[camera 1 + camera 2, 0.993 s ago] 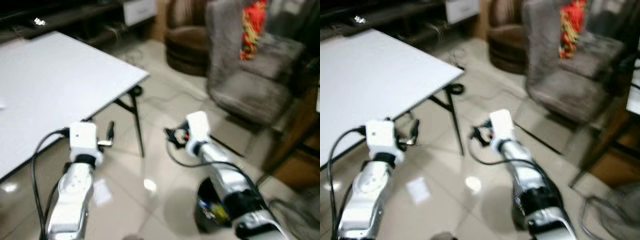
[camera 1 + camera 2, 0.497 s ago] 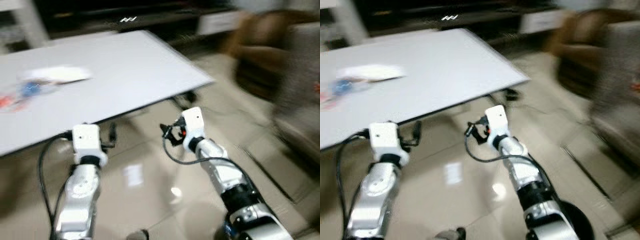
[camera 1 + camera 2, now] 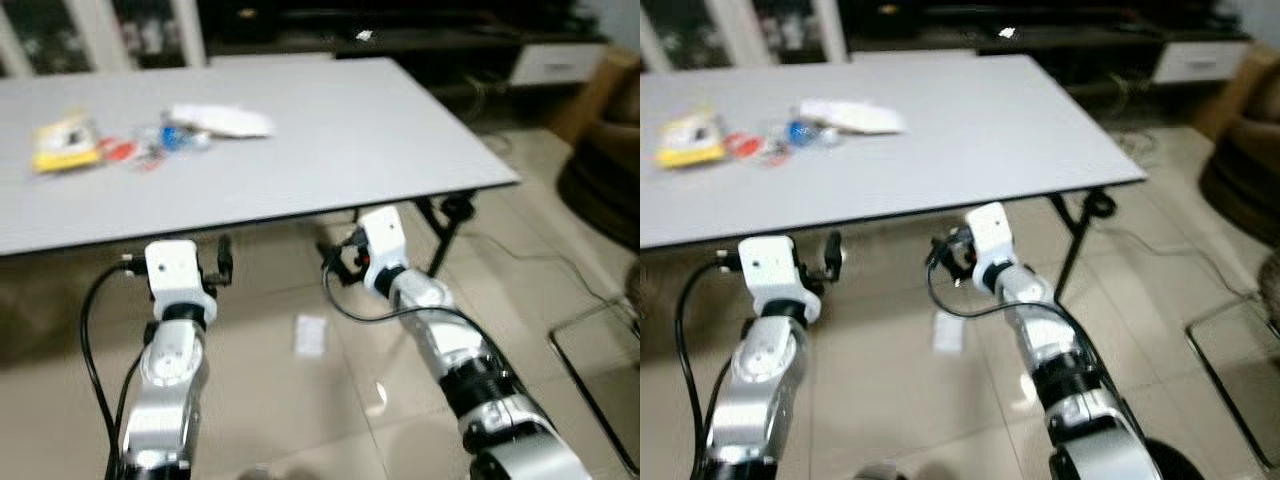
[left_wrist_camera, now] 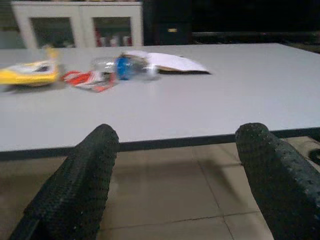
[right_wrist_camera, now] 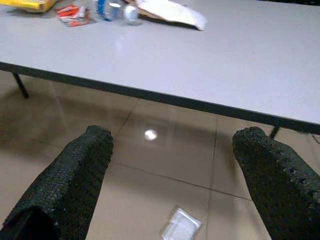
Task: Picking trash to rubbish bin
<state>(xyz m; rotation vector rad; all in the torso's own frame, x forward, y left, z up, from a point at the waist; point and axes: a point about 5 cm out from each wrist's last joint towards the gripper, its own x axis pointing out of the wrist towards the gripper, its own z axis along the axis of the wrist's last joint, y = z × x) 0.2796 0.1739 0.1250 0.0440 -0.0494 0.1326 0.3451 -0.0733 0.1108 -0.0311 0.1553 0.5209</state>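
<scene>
On the table [image 3: 330, 140] lie 4 bits of trash: 1 yellow packet [image 3: 62, 132], 1 red wrapper [image 3: 122, 152], 1 bottle [image 3: 180, 137], 1 white bag [image 3: 222, 120]. Left gripper [image 4: 175, 175] and right gripper [image 5: 172, 185] both gape, holding nothing; 1 tray [image 3: 310, 335] lies on the floor.

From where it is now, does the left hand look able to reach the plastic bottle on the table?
Probably not yet. The left hand sits open in front of the table edge, and the bottle lies well back on top beside the red wrapper. The arm would likely have to move forward over the table first.

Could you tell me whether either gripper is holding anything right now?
Nothing is held: the left gripper and right gripper both hang open before the table.
</scene>
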